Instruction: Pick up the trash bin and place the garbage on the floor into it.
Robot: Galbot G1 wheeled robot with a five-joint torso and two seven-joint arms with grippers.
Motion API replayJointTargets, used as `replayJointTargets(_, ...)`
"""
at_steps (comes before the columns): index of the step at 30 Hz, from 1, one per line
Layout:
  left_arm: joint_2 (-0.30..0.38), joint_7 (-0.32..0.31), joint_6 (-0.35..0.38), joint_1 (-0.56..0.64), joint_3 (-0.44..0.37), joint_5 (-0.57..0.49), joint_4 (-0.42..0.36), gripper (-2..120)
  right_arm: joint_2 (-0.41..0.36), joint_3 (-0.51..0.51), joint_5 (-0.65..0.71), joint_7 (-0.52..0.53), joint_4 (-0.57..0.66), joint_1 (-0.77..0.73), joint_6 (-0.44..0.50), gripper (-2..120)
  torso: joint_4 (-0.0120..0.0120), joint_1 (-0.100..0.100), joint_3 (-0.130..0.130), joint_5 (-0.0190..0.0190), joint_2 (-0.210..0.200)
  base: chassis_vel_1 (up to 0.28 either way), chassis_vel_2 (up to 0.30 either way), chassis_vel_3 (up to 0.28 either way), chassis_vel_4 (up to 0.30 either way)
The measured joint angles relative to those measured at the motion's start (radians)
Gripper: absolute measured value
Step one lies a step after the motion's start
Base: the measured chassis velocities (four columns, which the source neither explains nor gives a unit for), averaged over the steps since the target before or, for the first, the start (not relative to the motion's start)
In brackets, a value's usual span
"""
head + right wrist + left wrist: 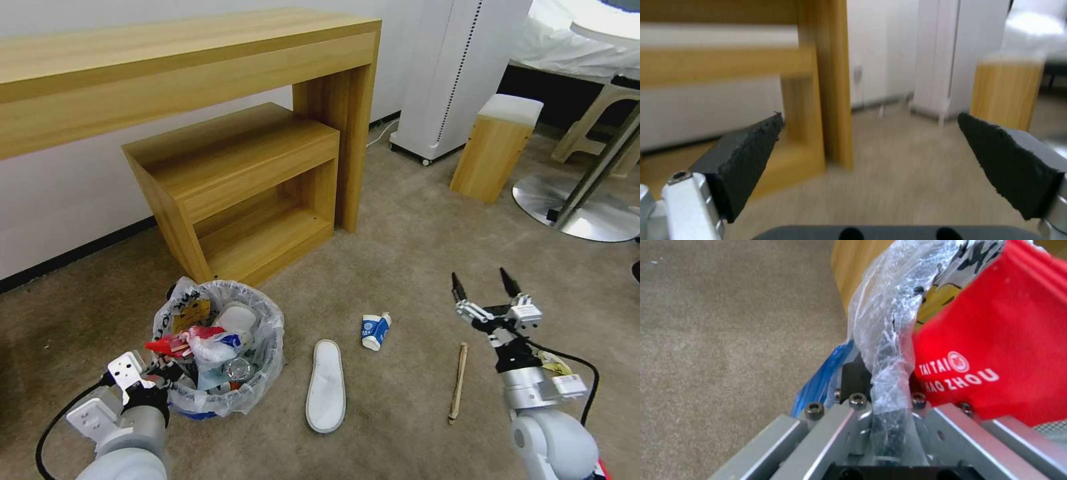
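The trash bin (223, 373), heaped with wrappers, is seen on the carpet by the low wooden shelf (247, 193), its bagged rim clamped by the left pincer (160, 373). The right pincer (485, 285) is held apart above the floor, near a wooden stick (457, 381), a white slipper (326, 387) and a paper cup (375, 331).

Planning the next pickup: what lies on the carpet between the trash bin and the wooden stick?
In the head view, between the trash bin and the wooden stick lie a white slipper and, farther back, a blue-white paper cup; otherwise bare carpet.
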Motion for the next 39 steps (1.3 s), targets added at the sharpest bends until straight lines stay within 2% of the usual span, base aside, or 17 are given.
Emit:
replayJointTargets(2,0.000,0.000,-0.001,0.003,0.000,0.000,0.001,0,-0.032,-0.059,0.046,0.044,-0.018,0.027,-0.121,100,0.0002,0.000,0.000,0.0000,0.000,0.000,0.000,0.000,0.000)
replayJointTargets(3,0.000,0.000,-0.001,0.003,0.000,0.000,0.001,0,-0.032,-0.059,0.046,0.044,-0.018,0.027,-0.121,100,0.0002,0.000,0.000,0.0000,0.000,0.000,0.000,0.000,0.000)
replayJointTargets(6,-0.004,0.000,-0.003,0.008,0.011,0.009,-0.001,0,-0.068,-0.153,0.177,0.086,-0.047,0.071,-0.316,100,0.0002,0.000,0.000,-0.0003,0.000,0.000,0.000,0.000,0.000)
replayJointTargets(7,-0.004,0.000,-0.003,0.008,0.011,0.009,-0.001,0,-0.068,-0.153,0.177,0.086,-0.047,0.071,-0.316,100,0.0002,0.000,0.000,-0.0003,0.000,0.000,0.000,0.000,0.000)
replayJointTargets(11,-0.005,0.001,-0.005,0.016,0.011,0.021,-0.006,0,-0.072,-0.292,0.308,0.155,-0.089,0.114,-0.485,100,0.0001,0.000,0.000,0.0000,0.000,0.000,0.000,0.000,0.000)
replayJointTargets(12,-0.005,0.001,-0.005,0.016,0.011,0.021,-0.006,0,-0.072,-0.292,0.308,0.155,-0.089,0.114,-0.485,100,0.0001,0.000,0.000,0.0000,0.000,0.000,0.000,0.000,0.000)
replayJointTargets(13,-0.004,0.001,-0.005,0.018,0.009,0.025,-0.006,0,-0.063,-0.335,0.357,0.202,-0.099,0.134,-0.542,100,0.0002,0.000,0.000,0.0000,0.000,0.000,0.000,0.000,0.000)
replayJointTargets(16,-0.004,0.001,-0.006,0.019,0.006,0.031,-0.006,0,-0.054,-0.384,0.409,0.256,-0.117,0.164,-0.597,100,0.0002,0.000,0.000,0.0000,0.000,0.000,0.000,0.000,0.000)
replayJointTargets(17,-0.005,0.001,-0.006,0.019,0.006,0.036,-0.006,0,-0.046,-0.420,0.454,0.306,-0.132,0.194,-0.648,100,0.0003,0.000,0.000,0.0000,0.000,0.000,0.000,0.000,0.000)
replayJointTargets(20,-0.010,0.000,-0.006,0.021,0.007,0.048,-0.006,0,-0.038,-0.457,0.555,0.431,-0.154,0.250,-0.768,100,0.0002,0.000,0.000,-0.0001,0.000,0.000,0.000,0.000,0.000)
replayJointTargets(23,-0.011,0.000,-0.007,0.022,0.008,0.050,-0.006,0,-0.036,-0.461,0.577,0.459,-0.160,0.264,-0.794,100,0.0001,0.000,0.000,0.0000,0.000,0.000,0.000,0.000,0.000)
replayJointTargets(25,-0.018,0.000,-0.008,0.022,0.012,0.062,-0.004,0,-0.036,-0.470,0.664,0.546,-0.204,0.330,-0.888,100,0.0001,0.000,0.000,-0.0001,0.000,0.000,0.000,0.000,0.000)
replayJointTargets(31,-0.030,0.000,-0.013,0.023,0.025,0.083,-0.001,0,-0.038,-0.511,0.670,0.526,-0.292,0.386,-0.898,100,0.0001,0.000,0.000,-0.0001,0.000,0.000,0.000,0.000,0.000)
replayJointTargets(34,-0.040,0.003,-0.022,0.032,0.029,0.099,0.000,0,-0.018,-0.544,0.659,0.464,-0.373,0.421,-0.896,100,0.0001,0.000,0.000,0.0000,0.000,0.000,0.000,0.000,0.000)
replayJointTargets(39,-0.046,0.005,-0.030,0.040,0.029,0.109,0.001,0,-0.003,-0.563,0.627,0.406,-0.417,0.439,-0.893,100,0.0002,0.000,0.000,0.0000,0.000,0.000,0.000,0.000,0.000)
